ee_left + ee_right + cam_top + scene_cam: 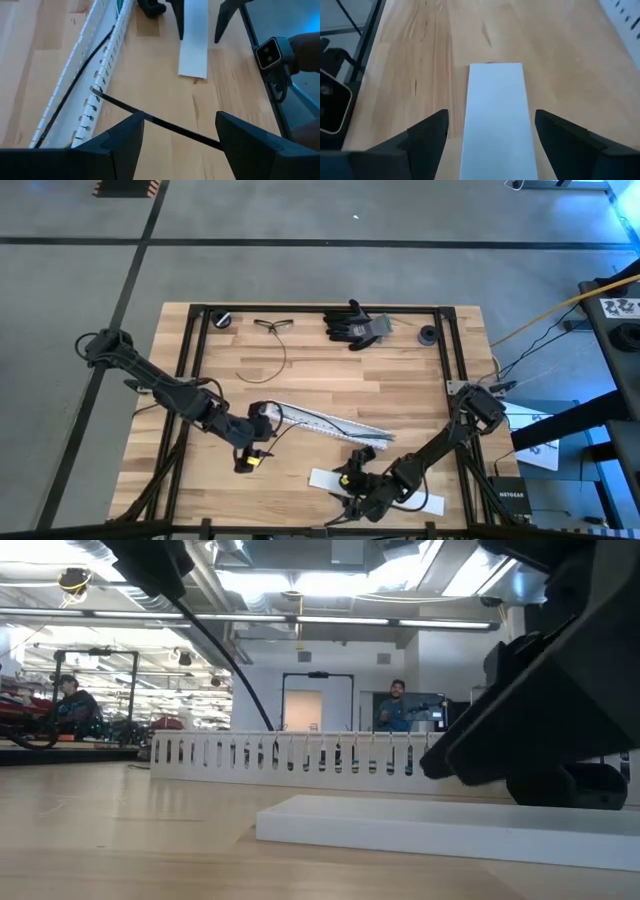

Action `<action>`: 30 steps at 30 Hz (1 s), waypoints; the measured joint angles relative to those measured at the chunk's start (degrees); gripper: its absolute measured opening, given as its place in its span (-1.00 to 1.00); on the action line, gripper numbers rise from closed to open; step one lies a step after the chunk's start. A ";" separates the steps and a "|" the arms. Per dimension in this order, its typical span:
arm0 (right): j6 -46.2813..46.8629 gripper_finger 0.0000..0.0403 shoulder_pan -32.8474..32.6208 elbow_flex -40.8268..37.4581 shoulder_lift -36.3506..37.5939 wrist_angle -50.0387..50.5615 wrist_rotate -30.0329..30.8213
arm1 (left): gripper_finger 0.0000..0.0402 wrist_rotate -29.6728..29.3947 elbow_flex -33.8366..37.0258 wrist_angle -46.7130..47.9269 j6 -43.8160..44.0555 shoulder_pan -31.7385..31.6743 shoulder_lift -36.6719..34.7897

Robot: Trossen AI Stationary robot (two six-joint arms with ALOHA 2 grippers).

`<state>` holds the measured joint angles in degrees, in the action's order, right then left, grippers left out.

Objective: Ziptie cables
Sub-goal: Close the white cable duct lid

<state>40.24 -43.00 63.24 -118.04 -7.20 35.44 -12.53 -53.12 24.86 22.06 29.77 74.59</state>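
Observation:
A white slotted duct (330,425) lies slantwise mid-table. A black ziptie (160,122) sticks out of one of its side slots (95,90) and rises through the air to the fingers of my left gripper (180,117), which is open, just left of the duct (250,455). Another black strip (75,80) runs inside the duct. A looped black ziptie (262,365) lies farther back. My right gripper (492,115) is open and low, its fingers on either side of a flat white strip (495,115) near the front edge (350,480). I cannot make out the cables.
Safety glasses (272,325), dark gloves (355,325) and two small black round parts (222,320) (428,335) lie along the table's far edge. A black frame (450,350) borders the table. Bare wood lies between the duct and the far items. People show in the room behind (398,705).

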 joint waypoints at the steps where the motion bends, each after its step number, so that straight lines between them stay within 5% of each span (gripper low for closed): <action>1: -0.06 0.41 0.02 0.00 0.00 0.11 -0.42 | 0.15 -0.05 0.00 0.01 -0.16 0.19 0.00; 30: -0.21 0.34 -0.25 0.24 -7.54 -3.66 4.59 | 0.15 -0.07 0.00 -0.31 0.54 0.27 0.00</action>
<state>40.03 -43.24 63.48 -125.58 -10.85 40.03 -12.60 -53.12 24.56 22.60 30.04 74.59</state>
